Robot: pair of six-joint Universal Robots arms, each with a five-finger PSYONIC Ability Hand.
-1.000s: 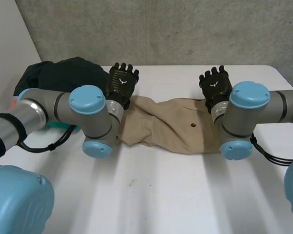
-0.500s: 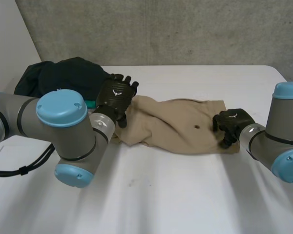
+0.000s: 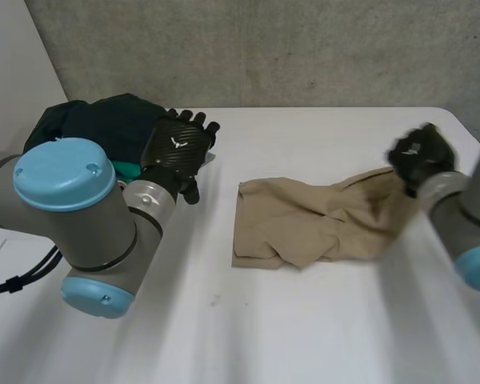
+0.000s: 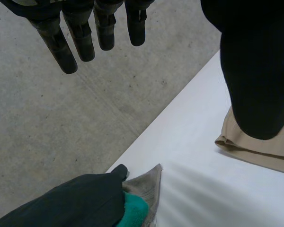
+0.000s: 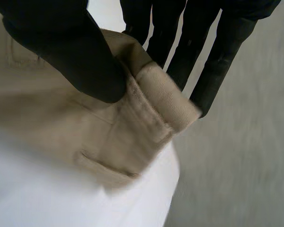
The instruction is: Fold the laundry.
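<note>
A tan garment (image 3: 304, 220) lies crumpled across the middle of the white table (image 3: 248, 336), stretched up toward the right. My right hand (image 3: 420, 156) pinches its right end, lifted a little off the table; in the right wrist view the thumb (image 5: 71, 52) presses the thick tan hem (image 5: 151, 99) against the fingers (image 5: 199, 52). My left hand (image 3: 178, 146) hovers open at the left, apart from the tan garment, its straight fingers (image 4: 85, 35) over the table's far edge. The tan garment's edge (image 4: 260, 149) lies beside the left thumb (image 4: 255, 71).
A pile of dark clothes (image 3: 92, 124) with a green piece (image 3: 126, 170) sits at the table's far left corner, just beyond my left hand; the dark cloth (image 4: 71, 203) and green piece (image 4: 132, 210) also appear below the left fingers. A grey concrete wall (image 3: 264, 48) stands behind the table.
My right hand has shut on the garment's right end and pulled it to the right and upward, dragging the cloth away from the left hand. The left hand stayed open and rose a little.
</note>
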